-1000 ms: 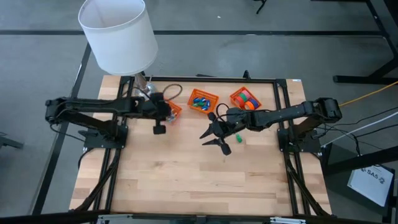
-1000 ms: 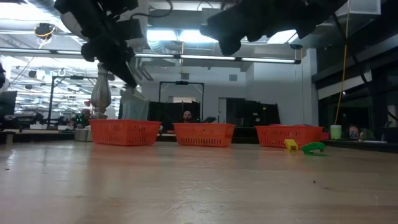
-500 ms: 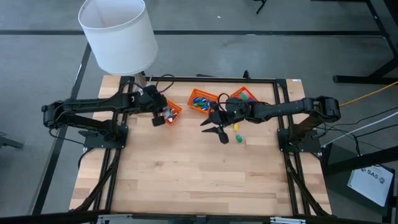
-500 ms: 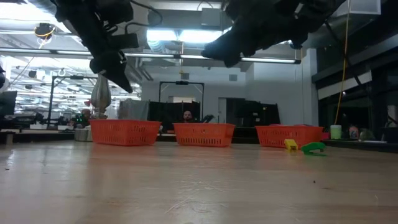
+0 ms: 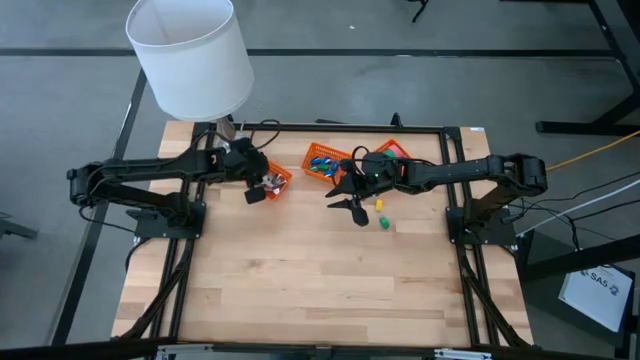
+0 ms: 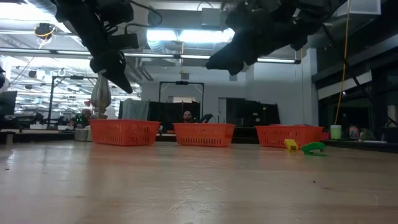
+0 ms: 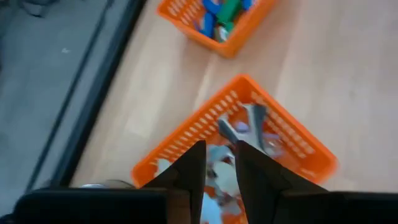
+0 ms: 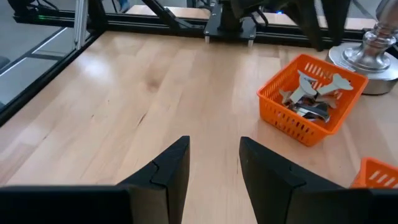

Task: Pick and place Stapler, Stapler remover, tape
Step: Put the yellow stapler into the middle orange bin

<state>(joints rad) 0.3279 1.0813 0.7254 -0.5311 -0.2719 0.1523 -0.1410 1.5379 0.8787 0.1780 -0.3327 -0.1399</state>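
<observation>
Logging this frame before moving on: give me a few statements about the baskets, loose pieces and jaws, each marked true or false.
1. Three orange baskets stand on the table. True.
2. The left gripper hangs over the left basket of metal staple removers. True.
3. The right gripper has its jaws shut on a green piece. False: the jaws are open and empty.
4. A yellow piece and a green piece lie inside the middle basket. False: both lie on the bare table.

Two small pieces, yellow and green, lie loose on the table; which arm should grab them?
The right arm, most likely. Its gripper hangs open just beside the yellow piece and green piece, while the left gripper sits over the far left basket.
</observation>
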